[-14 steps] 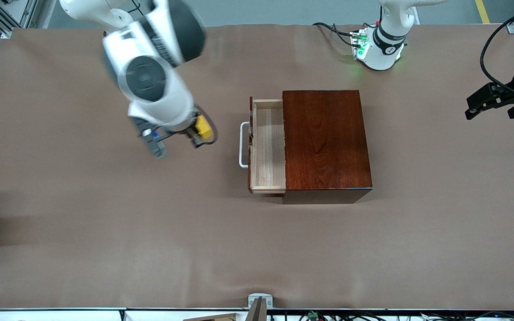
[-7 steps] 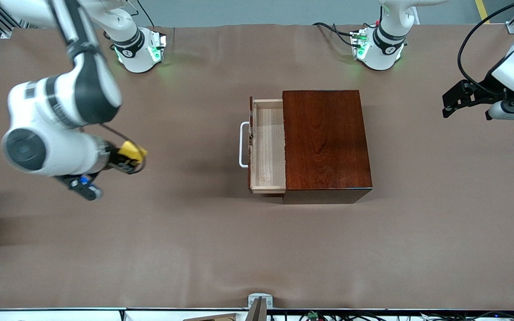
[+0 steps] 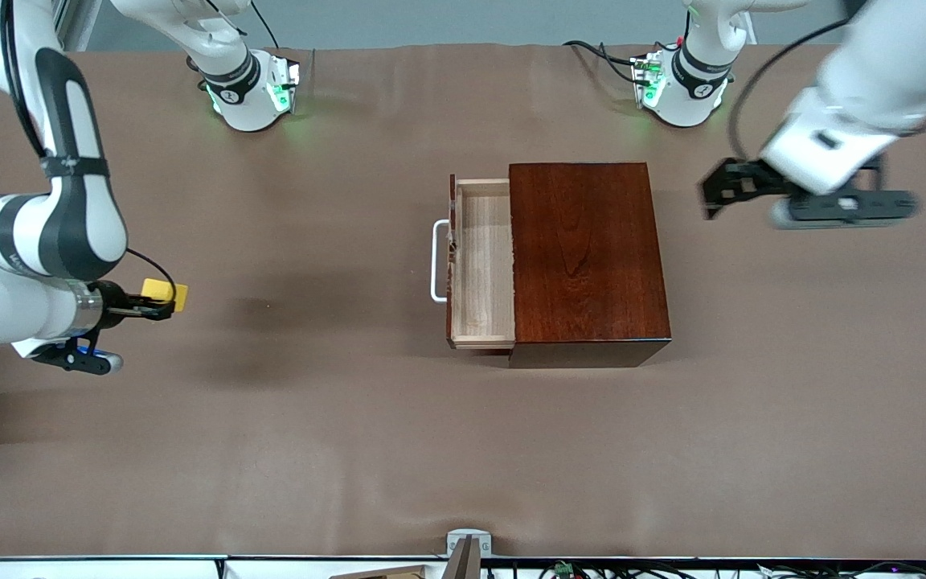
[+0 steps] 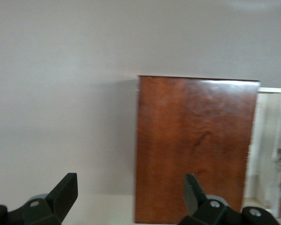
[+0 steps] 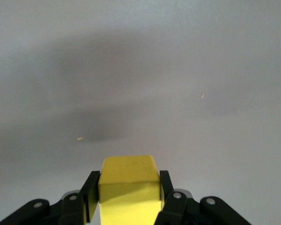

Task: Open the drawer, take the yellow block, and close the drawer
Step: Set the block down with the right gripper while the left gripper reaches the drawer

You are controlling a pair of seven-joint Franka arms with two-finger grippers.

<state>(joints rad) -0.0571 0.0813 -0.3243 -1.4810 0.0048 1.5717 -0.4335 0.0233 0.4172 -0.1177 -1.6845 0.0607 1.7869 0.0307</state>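
Yellow block (image 5: 129, 183) sits clamped between the right gripper (image 3: 159, 299) jaws, over bare table well apart from the open drawer (image 3: 482, 265). Left gripper (image 3: 724, 193), jaws wide, hovers beside the wooden box (image 4: 193, 145); it should meet the drawer front squarely and push straight.

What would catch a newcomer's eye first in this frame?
The yellow block, clamped in the right gripper above bare table at the right arm's end. Next, mid-table, the dark wooden box with its pale drawer pulled out and empty. The left gripper hangs open above the table beside the box.
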